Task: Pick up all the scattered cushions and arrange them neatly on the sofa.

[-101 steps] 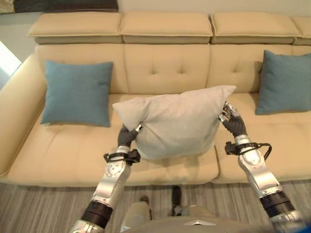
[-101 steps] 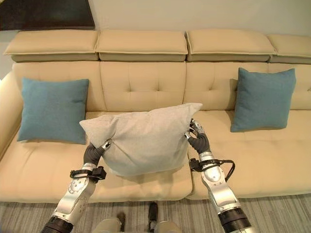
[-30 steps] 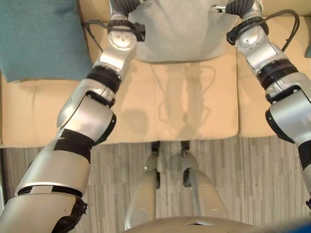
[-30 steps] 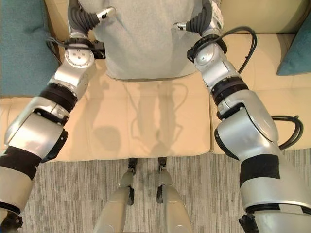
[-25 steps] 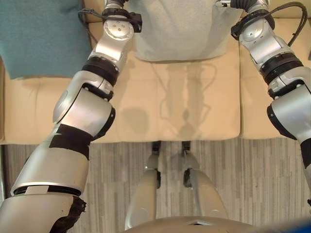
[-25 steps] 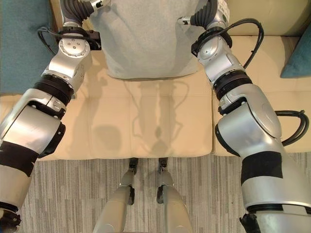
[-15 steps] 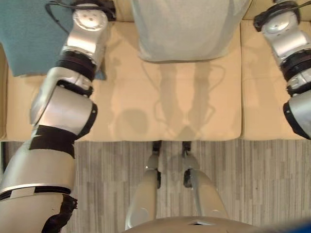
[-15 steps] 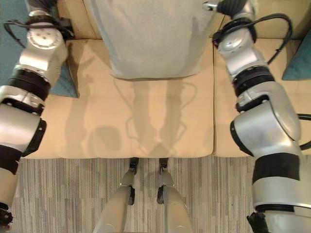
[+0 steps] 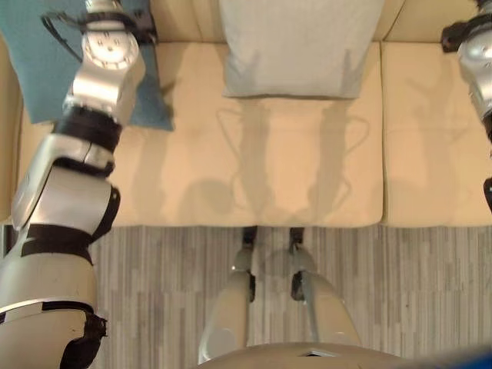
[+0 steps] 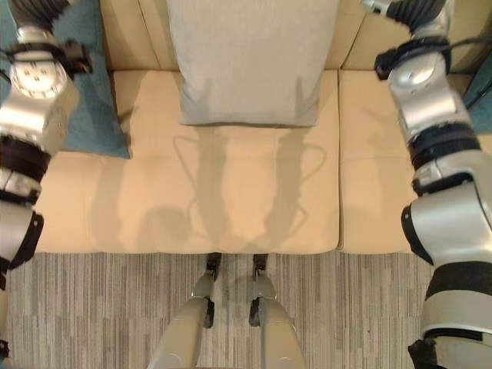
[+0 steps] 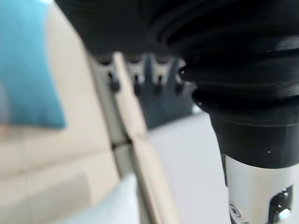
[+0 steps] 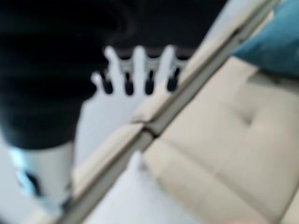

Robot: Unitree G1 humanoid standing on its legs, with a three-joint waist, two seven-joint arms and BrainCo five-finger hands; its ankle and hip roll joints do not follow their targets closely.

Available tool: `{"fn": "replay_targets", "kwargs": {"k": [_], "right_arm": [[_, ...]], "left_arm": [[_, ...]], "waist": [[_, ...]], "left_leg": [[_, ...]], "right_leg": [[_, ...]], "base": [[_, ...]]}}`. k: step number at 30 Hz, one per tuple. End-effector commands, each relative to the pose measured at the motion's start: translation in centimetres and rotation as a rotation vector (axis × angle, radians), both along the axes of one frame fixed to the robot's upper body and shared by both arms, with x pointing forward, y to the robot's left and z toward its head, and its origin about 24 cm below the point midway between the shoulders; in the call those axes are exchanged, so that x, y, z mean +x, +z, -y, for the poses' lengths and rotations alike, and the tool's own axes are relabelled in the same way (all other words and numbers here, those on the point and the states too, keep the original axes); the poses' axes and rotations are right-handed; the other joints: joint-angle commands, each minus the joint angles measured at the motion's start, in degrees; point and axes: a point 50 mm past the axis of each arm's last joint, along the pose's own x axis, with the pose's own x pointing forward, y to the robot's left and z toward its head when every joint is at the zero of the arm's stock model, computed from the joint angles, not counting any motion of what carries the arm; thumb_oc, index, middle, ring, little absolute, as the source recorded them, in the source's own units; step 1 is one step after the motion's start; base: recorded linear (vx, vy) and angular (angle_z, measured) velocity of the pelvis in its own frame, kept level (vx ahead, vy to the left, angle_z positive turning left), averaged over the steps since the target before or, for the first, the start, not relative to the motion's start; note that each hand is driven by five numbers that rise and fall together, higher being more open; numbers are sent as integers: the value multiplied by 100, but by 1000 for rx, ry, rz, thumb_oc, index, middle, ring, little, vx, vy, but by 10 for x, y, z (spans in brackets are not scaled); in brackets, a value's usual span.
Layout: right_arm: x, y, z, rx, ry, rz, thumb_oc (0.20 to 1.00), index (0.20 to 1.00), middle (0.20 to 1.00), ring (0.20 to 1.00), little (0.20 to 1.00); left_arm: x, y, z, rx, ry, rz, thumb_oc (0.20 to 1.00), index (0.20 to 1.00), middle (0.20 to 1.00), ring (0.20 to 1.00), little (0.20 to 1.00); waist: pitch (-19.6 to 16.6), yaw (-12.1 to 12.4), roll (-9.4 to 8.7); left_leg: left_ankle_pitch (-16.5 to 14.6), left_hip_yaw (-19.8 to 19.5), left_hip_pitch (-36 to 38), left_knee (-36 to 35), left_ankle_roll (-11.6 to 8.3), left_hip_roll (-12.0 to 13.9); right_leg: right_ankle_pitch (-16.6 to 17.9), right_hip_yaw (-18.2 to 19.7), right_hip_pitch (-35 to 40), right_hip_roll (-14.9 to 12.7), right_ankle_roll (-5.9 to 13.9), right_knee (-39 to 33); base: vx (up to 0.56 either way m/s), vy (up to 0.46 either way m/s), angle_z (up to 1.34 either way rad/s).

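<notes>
The pale grey square fabric cushion (image 10: 250, 61) is leaning against the beige leather sofa (image 10: 231, 192) backrest, both hands (image 12: 135, 70) spread and empty; straightening appears next.

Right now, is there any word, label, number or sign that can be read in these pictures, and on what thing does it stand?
None: no readable text, label, number or sign appears on the grey cushion, the teal cushion, the sofa or the floor.
</notes>
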Motion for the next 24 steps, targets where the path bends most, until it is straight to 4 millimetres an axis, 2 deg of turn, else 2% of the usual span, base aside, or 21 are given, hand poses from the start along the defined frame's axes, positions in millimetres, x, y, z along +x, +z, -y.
{"fn": "replay_targets", "kwargs": {"k": [1,3,4,5,6,8,9,10,11,12,13,16,17,18,20,22,23,24], "right_arm": [[-17,-31,35,96,1,-3,1000,1000,1000,1000,1000],[-31,-61,45,112,-4,-50,1000,1000,1000,1000,1000],[-39,-91,49,167,5,-105,1000,1000,1000,1000,1000],[-47,-105,56,154,-20,-146,1000,1000,1000,1000,1000],[-56,-141,54,226,-9,-221,1000,1000,1000,1000,1000],[-72,-182,54,248,-16,-347,1000,1000,1000,1000,1000],[-77,-197,56,258,-33,-394,1000,1000,1000,1000,1000],[-87,-215,59,219,-59,-478,1000,1000,1000,1000,1000],[-99,-247,60,252,-78,-597,1000,1000,1000,1000,1000],[-109,-263,64,216,-107,-676,1000,1000,1000,1000,1000],[-114,-277,61,233,-107,-736,1000,1000,1000,1000,1000],[-139,-323,58,227,-140,-950,1000,1000,1000,1000,1000],[-139,-323,58,227,-140,-950,1000,1000,1000,1000,1000],[-157,-348,55,222,-156,-1076,1000,1000,1000,1000,1000],[-181,-375,51,238,-183,-1216,1000,1000,1000,1000,1000],[-199,-392,49,216,-193,-1322,1000,1000,1000,1000,1000],[-199,-392,49,216,-193,-1322,1000,1000,1000,1000,1000],[-225,-408,46,211,-214,-1430,1000,1000,1000,1000,1000]], "left_arm": [[-17,-9,-26,-27,34,79,1000,1000,1000,1000,1000],[-30,-40,-33,-58,19,26,1000,1000,1000,1000,1000],[-39,-60,-37,-57,17,-19,1000,1000,1000,1000,1000],[-45,-74,-42,-81,17,-49,1000,1000,1000,1000,1000],[-53,-114,-44,-160,12,-152,1000,1000,1000,1000,1000],[-70,-153,-44,-211,-1,-260,1000,1000,1000,1000,1000],[-76,-171,-45,-243,4,-313,1000,1000,1000,1000,1000],[-86,-197,-47,-275,17,-403,1000,1000,1000,1000,1000],[-98,-234,-52,-277,51,-555,1000,1000,1000,1000,1000],[-109,-262,-50,-308,59,-668,1000,1000,1000,1000,1000],[-118,-279,-51,-313,72,-740,1000,1000,1000,1000,1000],[-156,-351,-47,-366,148,-1069,1000,1000,1000,1000,1000],[-156,-351,-47,-366,148,-1069,1000,1000,1000,1000,1000],[-176,-376,-46,-299,171,-1222,1000,1000,1000,1000,1000],[-208,-406,-44,-283,216,-1422,1000,1000,1000,1000,1000],[-227,-420,-43,-276,242,-1532,1000,1000,1000,1000,1000],[-227,-420,-43,-276,242,-1532,1000,1000,1000,1000,1000],[-247,-431,-42,-265,264,-1627,1000,1000,1000,1000,1000]], "waist": [[-128,11,-100],[-188,-10,-104],[-224,-6,-111],[-242,-13,-108],[-309,-20,-109],[-377,-22,-96],[-417,-23,-90],[-444,-21,-86],[-540,-43,-70],[-584,-40,-51],[-614,-38,-44],[-692,-60,-24],[-692,-60,-24],[-763,-81,-16],[-830,-91,-23],[-898,-93,-35],[-890,-93,-36],[-938,-105,-45]], "left_leg": [[-376,142,414,13,-328,84],[-435,165,587,13,-326,96],[-472,182,713,13,-319,101],[-493,187,800,13,-325,101],[-543,206,968,13,-325,119],[-570,225,1169,13,-315,116],[-588,226,1244,13,-313,114],[-601,231,1349,13,-308,112],[-615,253,1490,13,-307,99],[-617,254,1588,13,-302,91],[-624,251,1663,13,-290,91],[-627,277,1916,13,-291,120],[-627,277,1916,13,-291,120],[-627,300,2038,13,-282,146],[-632,297,2168,13,-284,168],[-647,284,2296,13,-282,194],[-649,284,2305,13,-283,195],[-648,262,2395,13,-310,239]], "right_leg": [[-230,-26,401,-417,626,16],[-294,-32,564,-432,620,16],[-339,-32,680,-434,622,16],[-370,-50,767,-439,620,16],[-426,-79,925,-441,624,16],[-476,-87,1117,-441,620,16],[-493,-98,1190,-442,619,16],[-523,-118,1296,-431,614,16],[-545,-120,1440,-419,607,16],[-571,-137,1535,-414,600,16],[-587,-141,1619,-402,581,16],[-618,-137,1888,-385,562,16],[-618,-137,1888,-385,562,16],[-647,-128,2019,-381,543,16],[-679,-130,2181,-355,530,16],[-725,-127,2323,-324,504,16],[-726,-127,2332,-323,504,16],[-768,-122,2461,-285,472,16]], "base": [[33,1,2],[54,4,-2],[66,-10,-12],[65,-23,-13],[64,-36,-12],[50,-29,-9],[0,0,0],[0,0,0],[0,0,0],[0,0,0],[0,0,0],[-14,-9,-1],[0,0,0],[-29,-38,-1],[-33,-56,0],[-6,-48,4],[-28,-83,1],[-33,-75,-1]]}}
